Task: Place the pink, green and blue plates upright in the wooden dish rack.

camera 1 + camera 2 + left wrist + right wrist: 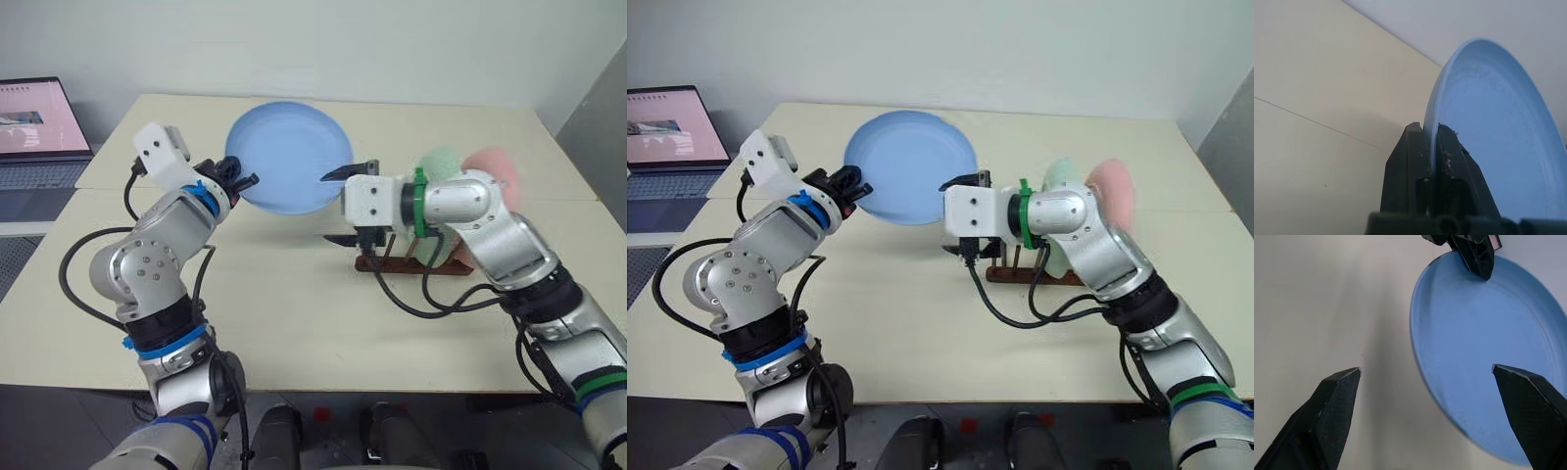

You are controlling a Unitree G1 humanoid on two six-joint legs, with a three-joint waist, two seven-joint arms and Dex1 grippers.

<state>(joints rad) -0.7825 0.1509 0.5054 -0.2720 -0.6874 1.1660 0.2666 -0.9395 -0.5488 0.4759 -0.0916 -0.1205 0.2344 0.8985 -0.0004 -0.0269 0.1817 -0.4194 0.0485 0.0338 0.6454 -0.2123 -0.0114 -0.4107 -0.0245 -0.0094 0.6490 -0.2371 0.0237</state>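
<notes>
Left pincer [238, 179] clamped on blue plate [289, 157] rim, held upright above the surface [294, 323], right pincer [345, 206] spread wide beside its other edge.

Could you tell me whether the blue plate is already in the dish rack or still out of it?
Out. The blue plate is held by its rim in the left end effector, above the table, apart from the dish rack.
</notes>
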